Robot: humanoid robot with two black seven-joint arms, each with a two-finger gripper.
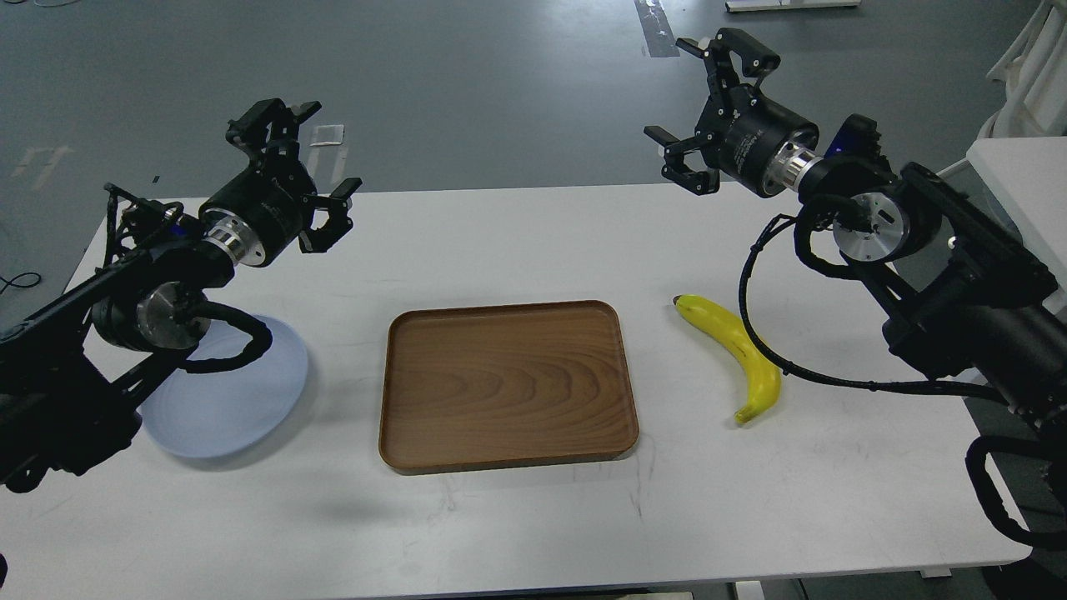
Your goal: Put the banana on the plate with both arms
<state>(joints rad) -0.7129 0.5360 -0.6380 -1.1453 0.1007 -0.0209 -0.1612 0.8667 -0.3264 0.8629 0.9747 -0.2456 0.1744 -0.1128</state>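
The yellow banana (738, 354) lies on the white table, right of the wooden tray, its dark tip pointing up-left. A pale blue-grey plate (242, 392) rests at the left, partly hidden under my left arm. My left gripper (300, 158) is raised above the table's far left, open and holding nothing. High over the table's far right edge my right gripper (708, 104) is also open and empty, well above and behind the banana. A black cable from the right arm crosses just beside the banana.
A brown rectangular wooden tray (508, 450) sits in the middle of the table, between plate and banana. Grey floor lies beyond the table's far edge. A white piece of furniture (1017, 183) stands at the right.
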